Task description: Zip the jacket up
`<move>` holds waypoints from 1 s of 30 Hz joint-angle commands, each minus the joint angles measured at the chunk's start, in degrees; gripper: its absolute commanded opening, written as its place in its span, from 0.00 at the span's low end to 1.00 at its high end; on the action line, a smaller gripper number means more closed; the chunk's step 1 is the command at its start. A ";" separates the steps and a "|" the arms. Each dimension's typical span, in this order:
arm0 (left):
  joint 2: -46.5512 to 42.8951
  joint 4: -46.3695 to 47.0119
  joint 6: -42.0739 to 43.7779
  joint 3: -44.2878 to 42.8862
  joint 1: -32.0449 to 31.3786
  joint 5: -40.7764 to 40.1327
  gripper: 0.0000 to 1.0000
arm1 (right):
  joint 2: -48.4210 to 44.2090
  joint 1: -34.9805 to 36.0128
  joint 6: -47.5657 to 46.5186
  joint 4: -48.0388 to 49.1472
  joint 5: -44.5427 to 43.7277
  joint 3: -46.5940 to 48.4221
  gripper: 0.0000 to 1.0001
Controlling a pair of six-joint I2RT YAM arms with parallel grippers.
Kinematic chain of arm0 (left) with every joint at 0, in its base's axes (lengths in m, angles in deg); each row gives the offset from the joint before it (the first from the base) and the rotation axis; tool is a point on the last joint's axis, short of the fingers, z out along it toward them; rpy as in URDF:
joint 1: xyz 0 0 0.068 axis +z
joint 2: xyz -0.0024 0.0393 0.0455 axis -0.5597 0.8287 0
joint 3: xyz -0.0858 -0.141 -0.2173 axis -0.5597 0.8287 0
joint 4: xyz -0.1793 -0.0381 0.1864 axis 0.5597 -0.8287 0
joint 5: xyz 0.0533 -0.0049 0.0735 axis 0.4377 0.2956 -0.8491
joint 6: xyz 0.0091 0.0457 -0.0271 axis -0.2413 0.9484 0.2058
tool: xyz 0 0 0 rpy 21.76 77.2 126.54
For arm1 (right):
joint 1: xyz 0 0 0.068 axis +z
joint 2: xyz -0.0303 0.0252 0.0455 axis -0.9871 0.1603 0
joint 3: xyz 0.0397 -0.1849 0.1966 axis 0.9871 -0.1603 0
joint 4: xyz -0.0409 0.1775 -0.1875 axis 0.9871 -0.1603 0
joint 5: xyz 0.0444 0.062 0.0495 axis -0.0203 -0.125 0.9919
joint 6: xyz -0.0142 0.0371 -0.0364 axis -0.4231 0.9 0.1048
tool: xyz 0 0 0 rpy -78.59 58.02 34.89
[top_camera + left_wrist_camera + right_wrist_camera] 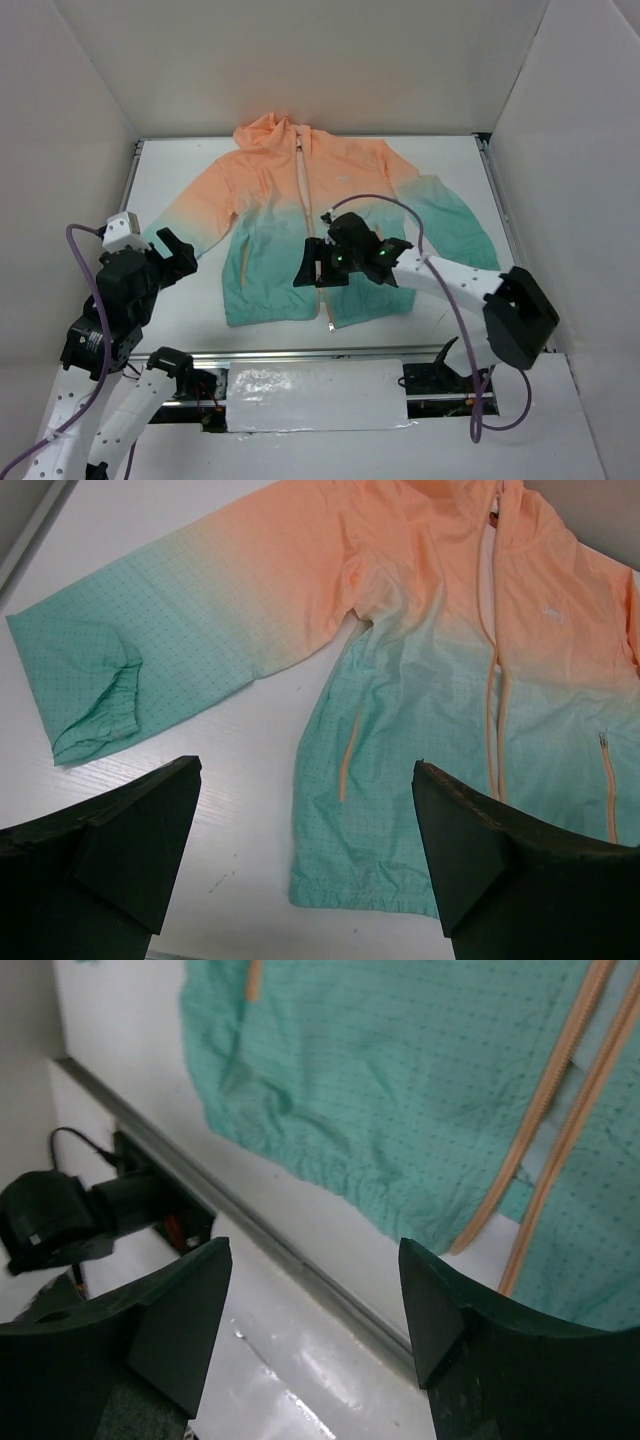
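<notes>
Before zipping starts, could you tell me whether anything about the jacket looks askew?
The jacket lies flat, front up. Only the sleeve cuff on the robot's left is crumpled and folded in; the zipper halves sit apart at the bottom.

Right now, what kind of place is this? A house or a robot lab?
Probably a robot lab bench, not a house: a white table boxed in by plain white walls, a left arm and right arm mounted at its near edge, and the jacket laid flat on it.
</notes>
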State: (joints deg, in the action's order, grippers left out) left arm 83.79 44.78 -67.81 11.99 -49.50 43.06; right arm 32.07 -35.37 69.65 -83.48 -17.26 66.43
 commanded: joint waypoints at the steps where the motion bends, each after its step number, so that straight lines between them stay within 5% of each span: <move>1: -0.19 2.73 1.11 0.07 0.17 1.16 0.99 | 3.62 1.26 4.46 10.79 -2.33 -2.22 0.74; 21: 1.83 4.32 3.48 0.60 0.17 6.52 1.00 | 9.45 2.49 7.64 16.96 -10.60 -10.76 0.69; 30: 6.84 8.10 2.34 2.27 -0.44 23.48 0.99 | 8.91 2.40 7.29 17.14 -9.81 -10.33 0.68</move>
State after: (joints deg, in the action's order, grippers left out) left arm 88.95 49.68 -64.93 13.72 -49.59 59.98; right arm 40.96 -33.29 77.43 -68.60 -26.46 54.89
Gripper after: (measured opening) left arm 0.993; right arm 0.686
